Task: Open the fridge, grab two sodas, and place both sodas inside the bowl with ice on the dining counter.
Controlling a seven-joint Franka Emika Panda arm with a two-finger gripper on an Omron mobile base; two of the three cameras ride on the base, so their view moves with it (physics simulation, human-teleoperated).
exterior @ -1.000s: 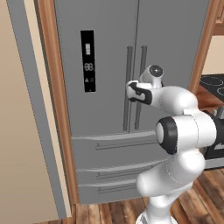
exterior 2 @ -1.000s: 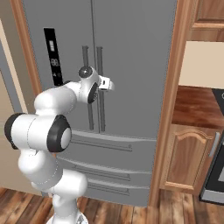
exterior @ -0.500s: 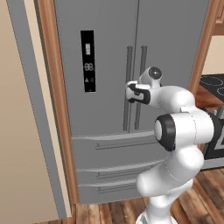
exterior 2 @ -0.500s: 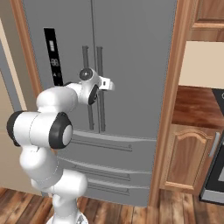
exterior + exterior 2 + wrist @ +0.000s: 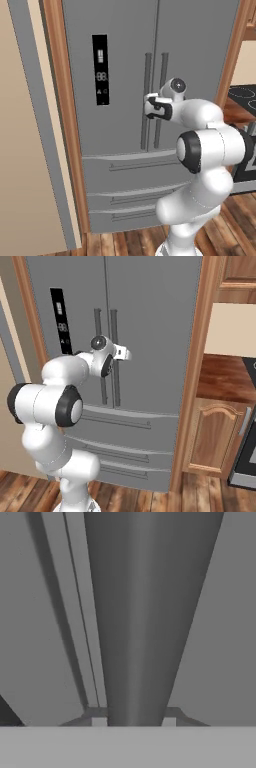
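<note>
Fingers clamp the closed fridge's left handle.

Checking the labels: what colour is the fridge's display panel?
Black, with pale readouts; the display panel on the grey fridge shows best in the left base view.

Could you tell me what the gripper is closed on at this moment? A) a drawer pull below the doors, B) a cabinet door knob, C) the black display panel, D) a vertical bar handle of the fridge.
D: in the hand view the gripper has its fingertips on either side of a vertical bar handle, and in the left base view the hand sits at the handles of the closed fridge.
</note>
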